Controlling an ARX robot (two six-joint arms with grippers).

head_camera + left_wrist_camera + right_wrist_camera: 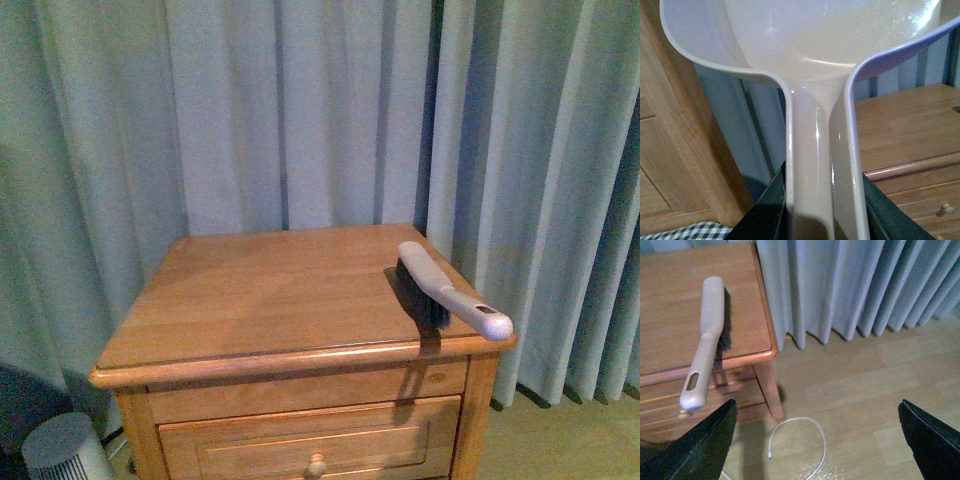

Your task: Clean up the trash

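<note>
On the right front corner of the wooden worktop lies a brush with dark bristles facing down. Its pale handle runs toward the front and its tip overhangs the edge. The rest of the top is bare wood, with a drawer and its round knob below. Grey-blue curtains hang behind, and a small white ribbed cylinder stands on the floor at the lower left.

The left gripper has its dark jaws clenched on the handle of a beige dustpan, one on each side. The pan's scoop fills the upper part of the left wrist view. A patch of black-and-white checked cloth shows at that view's edge.

The right gripper hangs over the wooden floor beside the worktop, jaws spread wide and grasping nothing. The brush is near its one finger, apart from it. A thin white cable loops on the floor under the gripper.

The trash shows in none of the three views, so I cannot tell where it is.
</note>
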